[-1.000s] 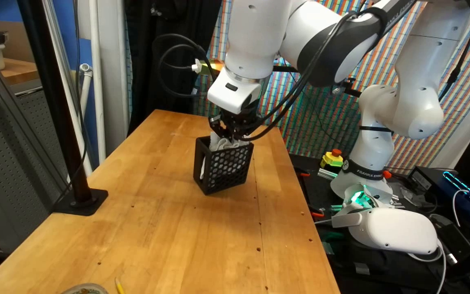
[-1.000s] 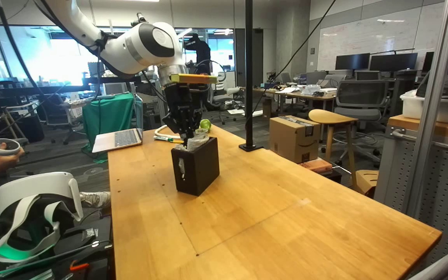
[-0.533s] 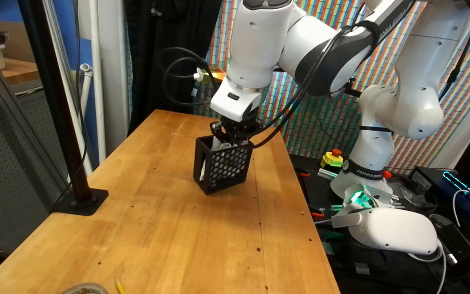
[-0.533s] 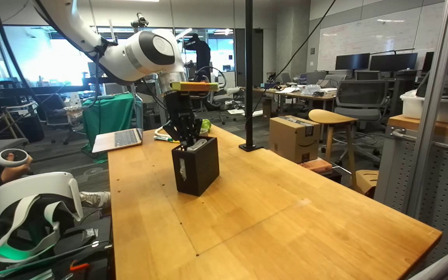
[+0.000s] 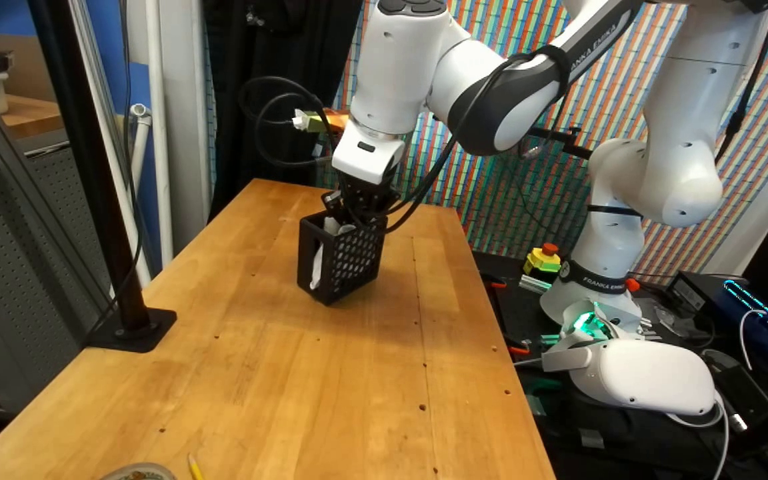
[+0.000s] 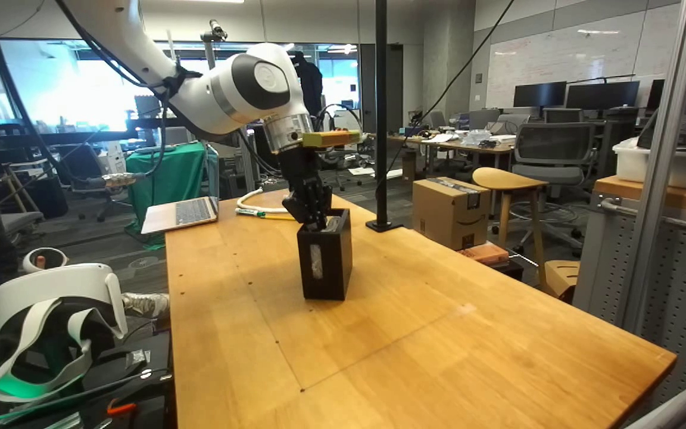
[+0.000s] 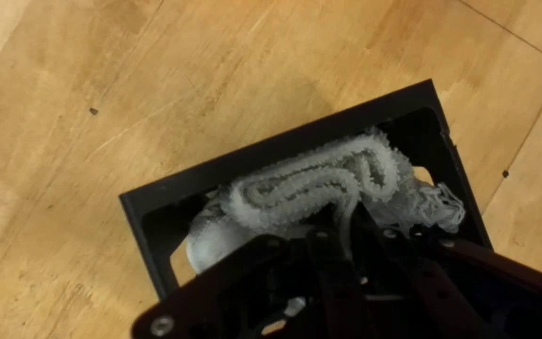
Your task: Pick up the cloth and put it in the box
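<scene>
Wooden table (image 5: 277,387). White arm (image 5: 514,123), twelve to three o'clock, lettered "FRANKA EMIKA". Smile-marked carton (image 6: 447,214), three o'clock in exterior view. Black box (image 5: 351,267) on table, turned, shifted toward ten o'clock since moment ago. Gripper (image 7: 346,219) clamped on cloth (image 7: 294,207); cloth inside box (rolled folds clear only in wrist view).

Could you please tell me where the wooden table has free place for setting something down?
Bare wood lies between the box and the black pole, and between the box and the yellow pencil. Crowded: the box's mouth, with cloth and gripper.
</scene>
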Controlling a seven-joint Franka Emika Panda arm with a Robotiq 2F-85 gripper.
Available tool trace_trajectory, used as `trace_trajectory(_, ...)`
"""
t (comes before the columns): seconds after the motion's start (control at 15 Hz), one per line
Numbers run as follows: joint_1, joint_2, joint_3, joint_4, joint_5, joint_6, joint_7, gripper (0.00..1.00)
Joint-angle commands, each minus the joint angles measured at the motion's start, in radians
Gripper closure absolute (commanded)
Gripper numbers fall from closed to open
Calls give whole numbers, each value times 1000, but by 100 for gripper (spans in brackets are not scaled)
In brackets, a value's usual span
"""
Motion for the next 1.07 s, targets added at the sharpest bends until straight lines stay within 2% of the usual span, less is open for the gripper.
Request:
trace_trajectory(0.0,-24,58,-11,16,18,91,-151,84)
trace_trajectory(0.2,-32,79,-8,24,55,126,-263,84)
trace_trajectory(0.47,-26,85,-5,36,74,87,-344,84)
trace_trajectory(0.6,-20,55,-3,35,70,57,-315,58)
trace_trajectory(1.0,8,-89,12,-2,-28,22,-167,14)
